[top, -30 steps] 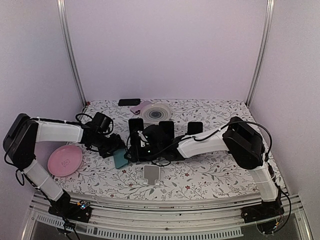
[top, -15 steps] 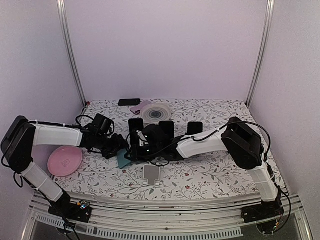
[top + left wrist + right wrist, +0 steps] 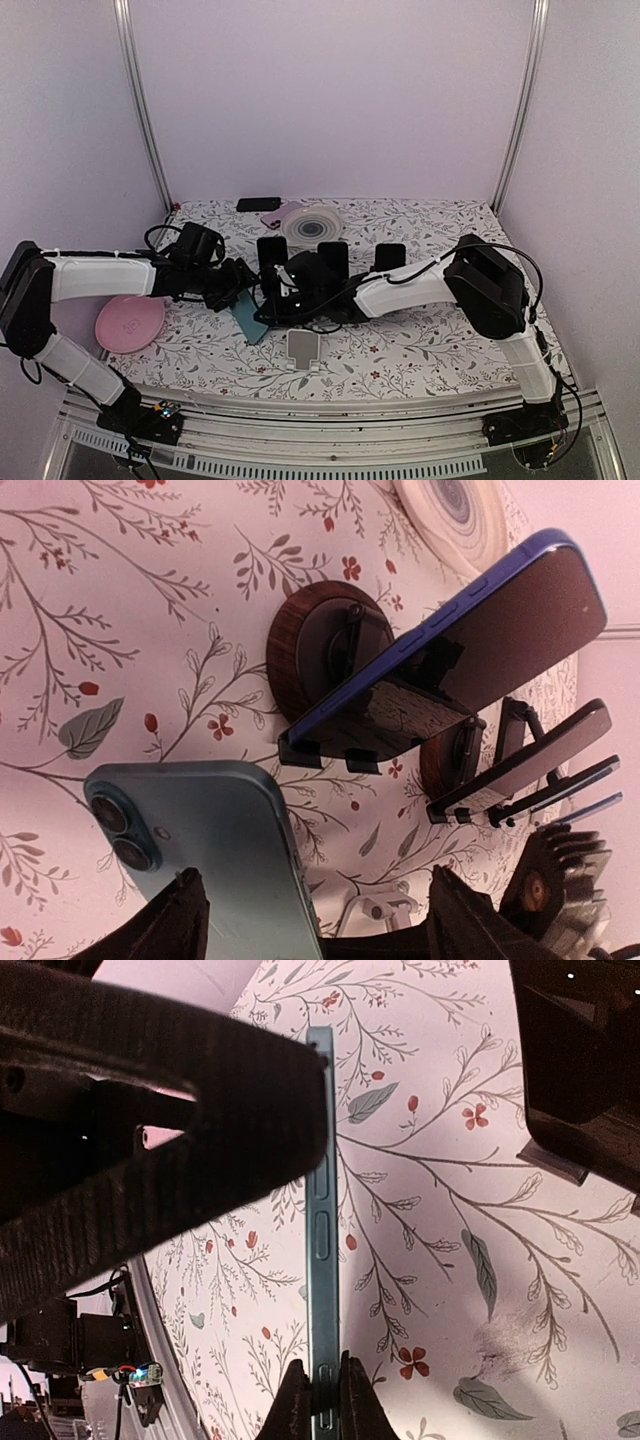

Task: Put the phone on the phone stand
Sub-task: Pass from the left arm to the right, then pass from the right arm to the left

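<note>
While the right gripper (image 3: 320,1396) is clenched on the thin long edge of the teal phone (image 3: 200,830), the left gripper (image 3: 320,905) stands released, its two fingers spread wide to either side of that phone's back, and the farther finger is clear of it; the phone hangs tilted over the table (image 3: 430,350), left of centre, between the two wrists, with its twin camera lenses turned to the left wrist camera.

By count: two arms; five phones in all; four stands; one plate; one disc. The teal phone is the one in hand; three dark propped phones (image 3: 333,256) sit in a row across the middle of the table, each on its own stand, just behind the grippers; a fifth, black phone (image 3: 258,204) lies flat at the back edge. The white phone stand (image 3: 303,347) stands alone near the front edge, just to the right of the teal phone's lower end and apart from it. The pink plate (image 3: 130,322) lies near the left edge, under the left forearm; the white disc (image 3: 312,226) lies by the back wall, beside the flat black phone.

Walls close the table at back, left and right; the front edge meets the rail that bears the arm bases. Bare patterned cloth shows to the right of the white stand, out to the right arm; a narrower strip shows between the plate and the stand; behind the grippers the row of propped phones stands close.
</note>
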Action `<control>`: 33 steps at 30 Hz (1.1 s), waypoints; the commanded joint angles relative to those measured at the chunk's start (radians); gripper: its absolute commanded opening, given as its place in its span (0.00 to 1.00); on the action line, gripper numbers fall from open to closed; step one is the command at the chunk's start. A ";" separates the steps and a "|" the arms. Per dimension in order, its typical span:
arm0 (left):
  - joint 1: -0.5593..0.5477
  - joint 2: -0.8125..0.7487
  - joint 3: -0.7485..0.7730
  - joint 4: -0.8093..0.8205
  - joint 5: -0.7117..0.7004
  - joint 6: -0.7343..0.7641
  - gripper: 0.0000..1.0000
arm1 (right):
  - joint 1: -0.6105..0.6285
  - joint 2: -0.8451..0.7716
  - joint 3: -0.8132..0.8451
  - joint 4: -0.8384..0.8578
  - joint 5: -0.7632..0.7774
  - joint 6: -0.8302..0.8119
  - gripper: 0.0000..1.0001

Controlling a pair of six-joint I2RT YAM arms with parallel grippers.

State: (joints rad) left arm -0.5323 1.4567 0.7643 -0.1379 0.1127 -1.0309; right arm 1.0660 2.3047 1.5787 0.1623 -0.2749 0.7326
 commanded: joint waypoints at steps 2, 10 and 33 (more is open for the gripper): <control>-0.012 -0.096 -0.007 -0.061 -0.026 -0.021 0.75 | 0.007 -0.118 0.004 0.032 0.059 -0.102 0.02; -0.009 -0.257 0.007 -0.202 -0.128 -0.087 0.75 | 0.047 -0.172 0.077 -0.074 0.211 -0.313 0.02; -0.002 -0.369 0.113 -0.206 -0.177 -0.242 0.57 | 0.234 -0.138 0.165 0.091 1.036 -1.344 0.02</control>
State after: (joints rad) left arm -0.5320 1.0847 0.8650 -0.3386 -0.0399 -1.2331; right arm 1.2606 2.1777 1.7576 0.0254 0.5884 -0.3408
